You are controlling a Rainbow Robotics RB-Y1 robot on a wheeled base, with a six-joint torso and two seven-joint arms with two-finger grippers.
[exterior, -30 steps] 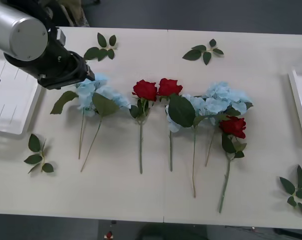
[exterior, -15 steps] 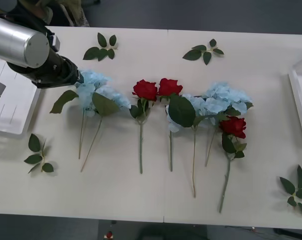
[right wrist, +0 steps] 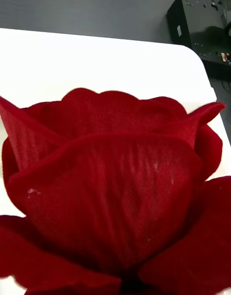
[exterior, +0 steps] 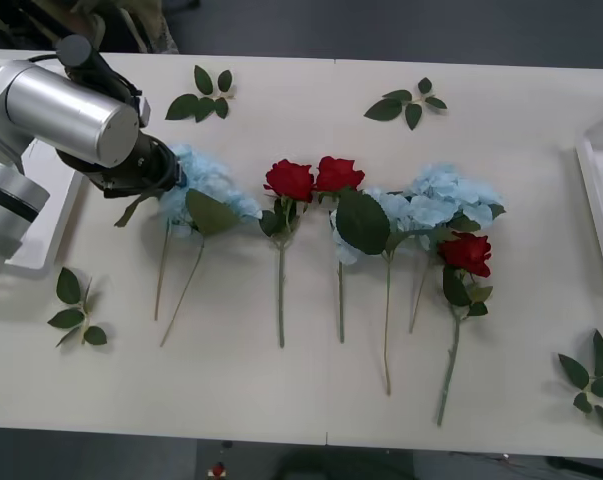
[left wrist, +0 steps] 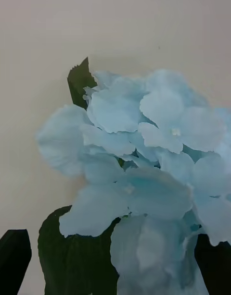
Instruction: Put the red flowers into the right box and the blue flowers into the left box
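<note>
Blue flowers: two pale heads (exterior: 203, 185) lie at the left end of the row on the table (exterior: 281, 390), stems trailing toward the robot; more blue clusters (exterior: 436, 200) sit right of centre, mixed in with leaves.
Red flowers: two roses (exterior: 311, 178) lie side by side mid-row, and a third (exterior: 467, 253) lies lower, near the right-hand blue cluster.
Left gripper: its end (exterior: 173, 178) is pressed in at the leftmost blue head; in the left wrist view the blue petals (left wrist: 139, 146) sit right in front of the camera, with a dark fingertip (left wrist: 14, 249) at each lower corner. The fingers are spread, not closed on anything.
Right gripper: the right wrist view has a red rose head (right wrist: 115, 179) right up against the lens; the fingers are shut.
Left box: its rim (exterior: 41, 255) lies beside the left arm, near the blue pair.
Right box: an edge (exterior: 593, 200) shows at the table's far right.
Risk, double pick: the two left blue heads touch and their stems run close, so a closing grip could catch both or drag the neighbour.
Risk, soft hold: gripping fluffy petals rather than stem may let the flower slip during the lift.
Risk, snag: a large leaf (exterior: 209, 213) overlaps the heads and could tug the second stem along.
</note>
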